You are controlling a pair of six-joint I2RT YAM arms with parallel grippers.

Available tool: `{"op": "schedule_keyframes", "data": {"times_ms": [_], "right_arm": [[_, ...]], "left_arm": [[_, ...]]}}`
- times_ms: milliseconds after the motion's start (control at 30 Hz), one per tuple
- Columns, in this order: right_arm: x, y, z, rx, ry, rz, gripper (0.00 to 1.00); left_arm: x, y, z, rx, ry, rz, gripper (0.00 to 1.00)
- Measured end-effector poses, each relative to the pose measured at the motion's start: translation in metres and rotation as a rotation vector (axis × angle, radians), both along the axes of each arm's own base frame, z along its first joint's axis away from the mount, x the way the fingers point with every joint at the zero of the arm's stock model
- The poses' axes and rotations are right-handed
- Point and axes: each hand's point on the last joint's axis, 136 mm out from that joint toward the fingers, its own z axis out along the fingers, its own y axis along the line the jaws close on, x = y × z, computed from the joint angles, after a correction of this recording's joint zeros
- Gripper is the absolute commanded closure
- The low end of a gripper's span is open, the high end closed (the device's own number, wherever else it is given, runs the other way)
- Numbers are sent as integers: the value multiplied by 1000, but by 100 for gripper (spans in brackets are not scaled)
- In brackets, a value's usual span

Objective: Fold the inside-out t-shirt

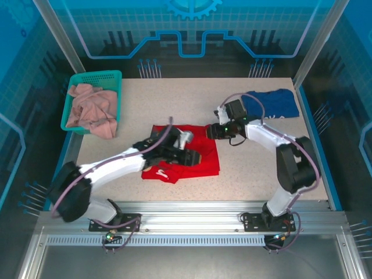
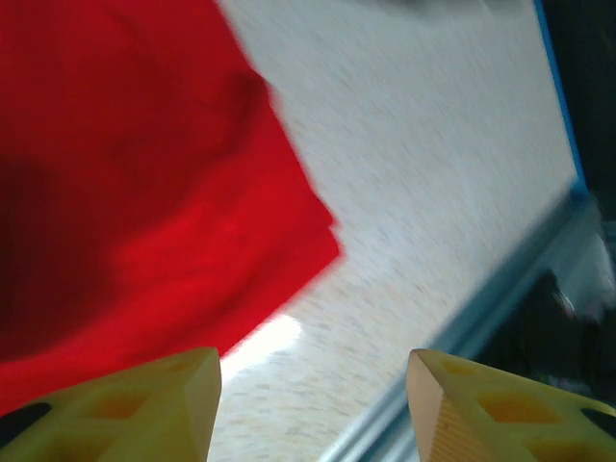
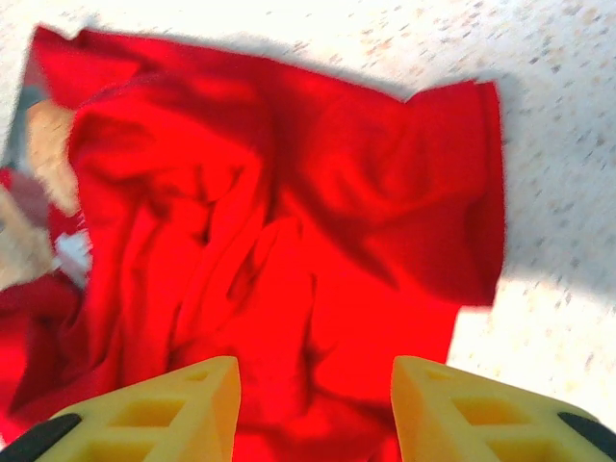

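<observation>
The inside-out t-shirt (image 1: 208,164) lies bunched in a rough square at the table's middle, bright red, with a bit of white print at its near left edge. My left gripper (image 1: 192,156) hangs open over the shirt's near right part. In the left wrist view its yellow fingers (image 2: 183,395) frame bare table beside the shirt's corner (image 2: 144,173). My right gripper (image 1: 211,132) is open at the far right corner of the shirt. In the right wrist view its fingers (image 3: 207,399) spread above wrinkled red cloth (image 3: 289,212) with nothing between them.
A dark blue t-shirt (image 1: 273,103) lies at the back right, behind the right arm. A green basket (image 1: 96,75) at the back left holds a pale pinkish garment (image 1: 90,110). The speckled table (image 1: 174,99) ends in a metal rail (image 2: 500,308) on the near side.
</observation>
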Motion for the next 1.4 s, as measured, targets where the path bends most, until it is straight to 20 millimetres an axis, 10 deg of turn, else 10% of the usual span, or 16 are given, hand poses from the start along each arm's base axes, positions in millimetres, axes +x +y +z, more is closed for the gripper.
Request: {"op": "schedule_keyframes", "data": {"times_ms": [133,233,467,767,1167,1300,1400], "right_arm": [[-18,9,8,9,-21,36,52],[-19,10,2,4,-11,40,52],[-25,18,-10,-12,18,65,52],[-25,19,-10,-18,16,67,52],[-13,-15,-12,-72,20,-1,51],[-4,-43,-15,-83,33,-73,51],[-4,-62,-24,-88,59,-121,49]], "left_arm": [[24,100,-13,87,39,339,38],[10,134,-48,163,164,428,36],[0,125,-79,162,307,404,44],[6,109,-92,120,346,370,80],[-4,-7,-31,32,67,-17,94],[-9,-65,-19,13,-20,-171,88],[-15,-105,-33,48,-50,-275,64]]}}
